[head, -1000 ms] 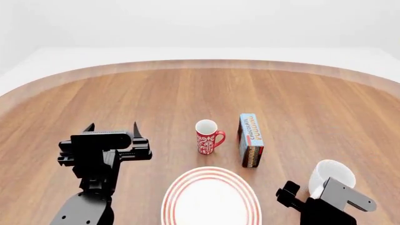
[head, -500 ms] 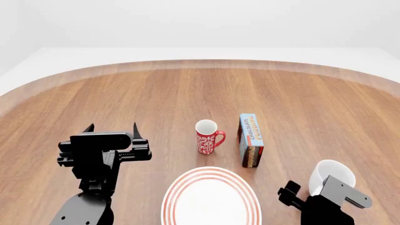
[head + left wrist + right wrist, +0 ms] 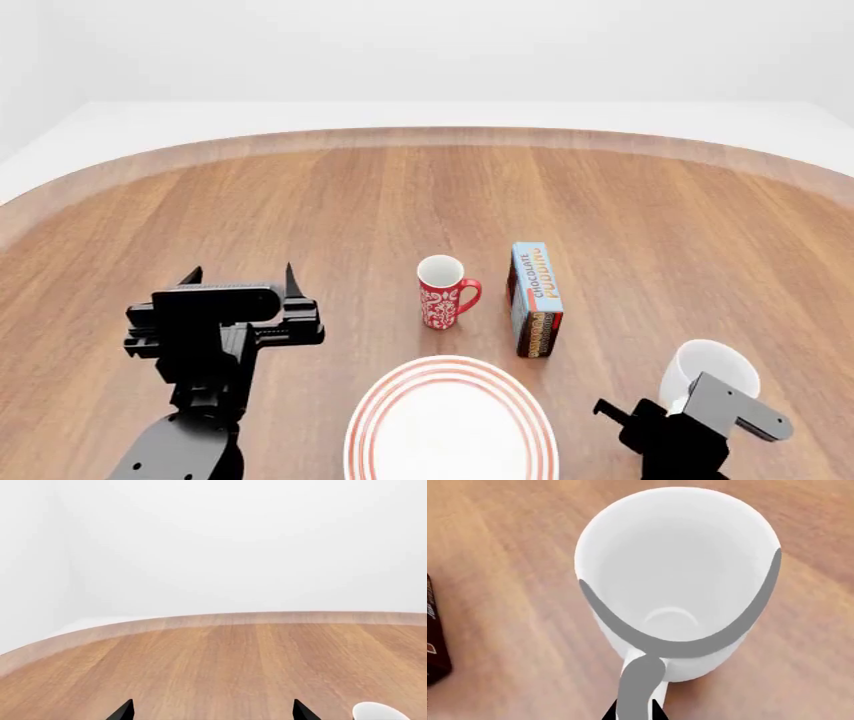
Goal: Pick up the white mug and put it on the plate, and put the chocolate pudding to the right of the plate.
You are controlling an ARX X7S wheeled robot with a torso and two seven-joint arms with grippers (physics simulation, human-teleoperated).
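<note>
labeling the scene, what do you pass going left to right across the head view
left claw → plate → red mug → chocolate pudding → white mug, with the right claw's place hidden behind its own arm by the white mug.

Only readable text: "CHOCOLATE PUDDING" in orange letters on the light blue top face of the chocolate pudding box (image 3: pixel 535 297), head view, running lengthwise along the box. Its dark front side carries small print or pattern, too small to read. In the right wrist view a dark edge of the same box (image 3: pixel 436 650) shows faint marks, not legible. Red mug (image 3: pixel 443 291) has a white pattern, no lettering. White mug (image 3: pixel 677 580), plate (image 3: pixel 451 420) and table (image 3: pixel 400 210) carry no text. Left wrist view: nothing readable.
</note>
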